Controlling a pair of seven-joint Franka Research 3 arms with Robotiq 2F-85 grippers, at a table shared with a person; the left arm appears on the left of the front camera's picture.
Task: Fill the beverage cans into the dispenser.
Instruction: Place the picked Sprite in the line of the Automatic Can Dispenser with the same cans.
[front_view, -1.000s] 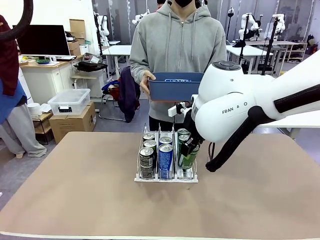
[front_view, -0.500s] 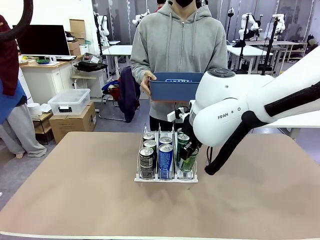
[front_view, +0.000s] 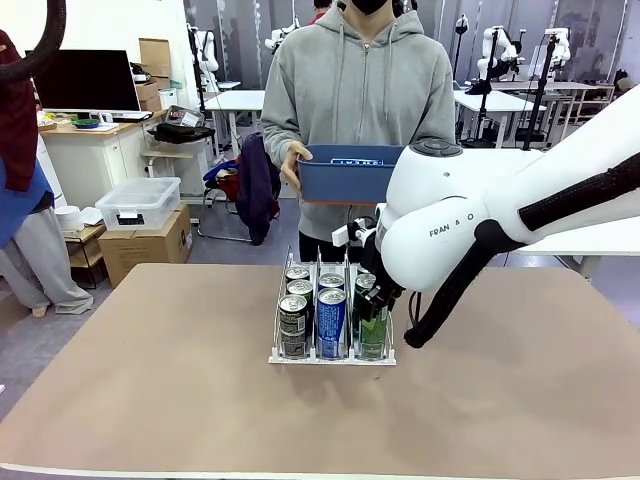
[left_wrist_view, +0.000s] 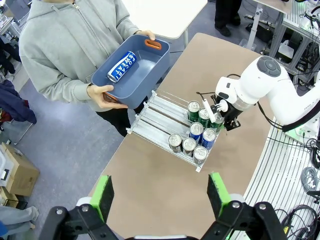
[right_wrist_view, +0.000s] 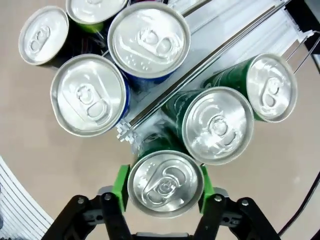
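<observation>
In the middle of the tan table (front_view: 150, 400), a small clear three-lane dispenser rack with thin wire dividers and a white base (front_view: 330, 358). Upright inside, slim aluminium beverage cans with silver tops: three dark cans (left_wrist_view: 188, 145) in the left lane, two blue cans (left_wrist_view: 196, 129) with white lettering in the middle, three green cans (left_wrist_view: 203, 114) in the right. Eight in all.

Around the nearest green can (right_wrist_view: 165, 177), at the rack's near right corner, the right gripper (right_wrist_view: 165, 189), one green pad (right_wrist_view: 121, 184) at each side; pinching or standing just off, cannot tell. High above the table, the left gripper (left_wrist_view: 160, 194), fingers spread wide on nothing.

Beyond the far edge, a person in a grey hoodie (front_view: 355, 80), both hands on a blue-grey plastic tub (front_view: 350, 178); lying in it, one more blue can (left_wrist_view: 121, 66). Across the right lane in the front view, the bulky white right arm (front_view: 470, 220), hiding part of the green cans.
</observation>
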